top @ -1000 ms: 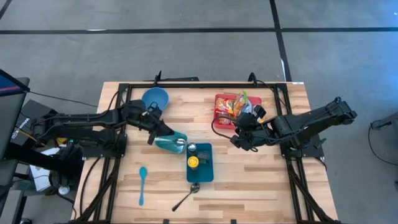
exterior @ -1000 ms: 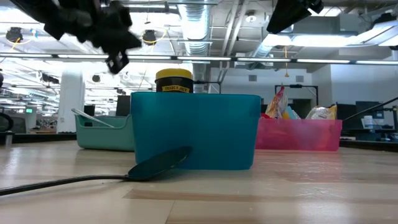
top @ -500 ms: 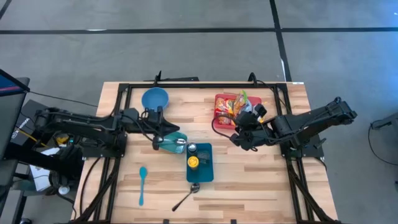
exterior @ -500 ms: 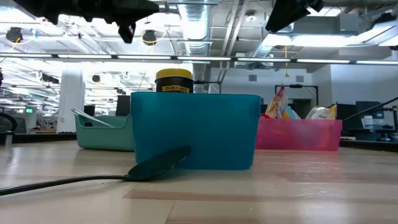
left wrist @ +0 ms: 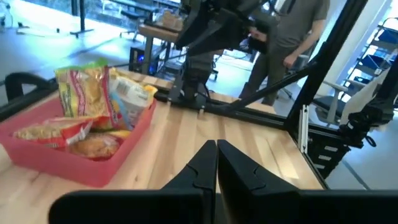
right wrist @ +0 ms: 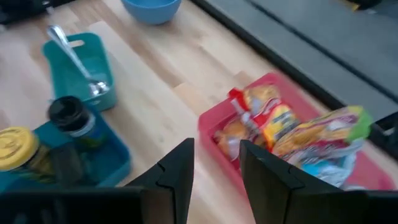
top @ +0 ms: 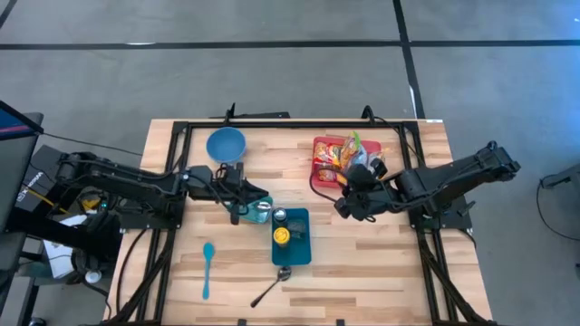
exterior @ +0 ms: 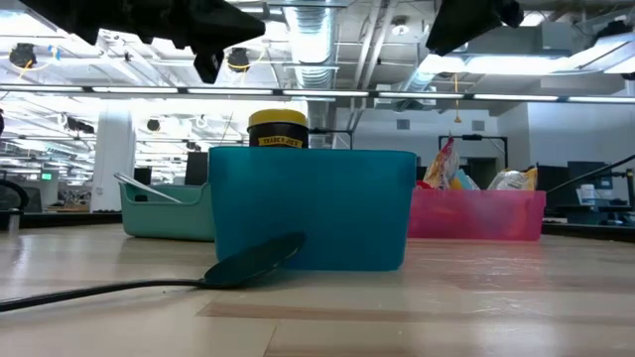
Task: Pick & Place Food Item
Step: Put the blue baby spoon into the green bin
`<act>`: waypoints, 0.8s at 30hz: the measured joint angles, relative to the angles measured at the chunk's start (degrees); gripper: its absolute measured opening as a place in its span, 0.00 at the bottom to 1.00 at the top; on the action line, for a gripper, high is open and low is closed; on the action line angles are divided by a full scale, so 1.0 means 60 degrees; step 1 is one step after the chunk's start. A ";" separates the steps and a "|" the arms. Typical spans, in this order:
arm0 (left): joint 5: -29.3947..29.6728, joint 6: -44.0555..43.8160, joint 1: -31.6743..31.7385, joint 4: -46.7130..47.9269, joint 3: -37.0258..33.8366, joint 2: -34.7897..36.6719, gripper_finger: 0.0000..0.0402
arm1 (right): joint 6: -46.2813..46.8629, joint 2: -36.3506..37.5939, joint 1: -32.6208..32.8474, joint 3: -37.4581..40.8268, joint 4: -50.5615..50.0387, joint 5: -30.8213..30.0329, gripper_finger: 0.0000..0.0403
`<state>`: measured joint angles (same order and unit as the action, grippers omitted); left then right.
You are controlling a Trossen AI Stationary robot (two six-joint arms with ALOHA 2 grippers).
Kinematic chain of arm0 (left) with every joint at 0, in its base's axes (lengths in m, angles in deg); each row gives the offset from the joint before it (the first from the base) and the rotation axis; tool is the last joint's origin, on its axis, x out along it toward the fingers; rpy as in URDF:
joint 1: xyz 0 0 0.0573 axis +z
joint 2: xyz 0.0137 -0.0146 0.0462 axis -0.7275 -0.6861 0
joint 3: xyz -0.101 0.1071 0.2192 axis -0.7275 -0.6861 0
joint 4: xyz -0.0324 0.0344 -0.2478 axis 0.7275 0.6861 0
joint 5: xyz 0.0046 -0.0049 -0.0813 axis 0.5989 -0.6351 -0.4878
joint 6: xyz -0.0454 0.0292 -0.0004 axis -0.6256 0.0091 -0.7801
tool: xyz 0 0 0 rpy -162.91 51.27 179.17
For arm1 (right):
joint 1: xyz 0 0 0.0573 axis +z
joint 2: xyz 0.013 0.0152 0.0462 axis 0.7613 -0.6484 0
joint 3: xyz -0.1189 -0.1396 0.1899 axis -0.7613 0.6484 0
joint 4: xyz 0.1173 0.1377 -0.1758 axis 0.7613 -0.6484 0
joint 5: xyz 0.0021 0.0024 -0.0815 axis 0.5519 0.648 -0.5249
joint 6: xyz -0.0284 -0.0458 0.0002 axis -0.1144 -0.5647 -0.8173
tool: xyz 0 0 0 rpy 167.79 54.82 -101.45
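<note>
Showing only in left wrist view: person (left wrist: 297, 28) behind table (left wrist: 186, 134).

Little legible text anywhere. Yellow-lidded jar (exterior: 277, 130) in blue bin (exterior: 311, 208): dark band below lid carries light lettering, reading "TRADER JOE'S". Same jar's lid top in right wrist view: faint embossed mark, unreadable. Snack packets (right wrist: 292, 127) in red tray (right wrist: 214, 127): bright printed wrappers, print blurred, no brand decipherable. Green sign (exterior: 47, 177) in room behind table: illegible.
</note>
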<state>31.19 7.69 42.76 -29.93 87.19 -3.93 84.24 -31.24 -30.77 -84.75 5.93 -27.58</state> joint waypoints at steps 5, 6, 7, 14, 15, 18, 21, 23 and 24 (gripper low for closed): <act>-0.0562 -0.0068 0.0000 0.0095 0.0000 0.0099 0.02 | 0.0906 -0.0001 0.0308 0.0000 0.0038 0.0694 0.30; -0.0648 -0.0069 0.0000 0.0032 0.0002 0.0100 0.02 | 0.1068 -0.0002 0.0379 0.0000 0.0077 0.0857 0.30; -0.0674 -0.0068 0.0000 0.0067 0.0002 0.0112 0.02 | 0.1222 -0.0001 0.0473 0.0000 0.0129 0.1022 0.30; -0.0681 -0.0072 0.0000 0.0174 -0.0004 0.0197 0.02 | 0.1596 0.0001 0.1581 0.0000 0.0569 0.1584 0.30; -0.0681 -0.0072 0.0000 0.0183 -0.0004 0.0197 0.02 | 0.1645 -0.0001 0.1773 0.0000 0.0552 0.1579 0.30; -0.0787 -0.0110 0.0000 0.0430 -0.0004 0.0197 0.02 | 0.1790 -0.0097 0.2258 -0.0009 0.0520 0.1484 0.30; -0.1661 -0.0491 0.0004 0.0512 -0.0004 0.0197 0.02 | 0.1770 -0.0191 0.2636 0.0011 0.0387 0.1240 0.30; -0.2507 -0.0857 -0.0049 0.0626 -0.0004 0.0197 0.02 | 0.1737 -0.0356 0.2706 -0.0032 0.0494 0.0950 0.30; -0.2888 -0.1185 -0.0068 0.0689 -0.0007 0.0235 0.02 | 0.1735 -0.0462 0.2706 -0.0020 0.0433 0.0869 0.30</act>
<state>13.86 0.58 42.35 -25.79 87.15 -2.52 94.65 -34.01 -14.53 -84.87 8.52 -22.36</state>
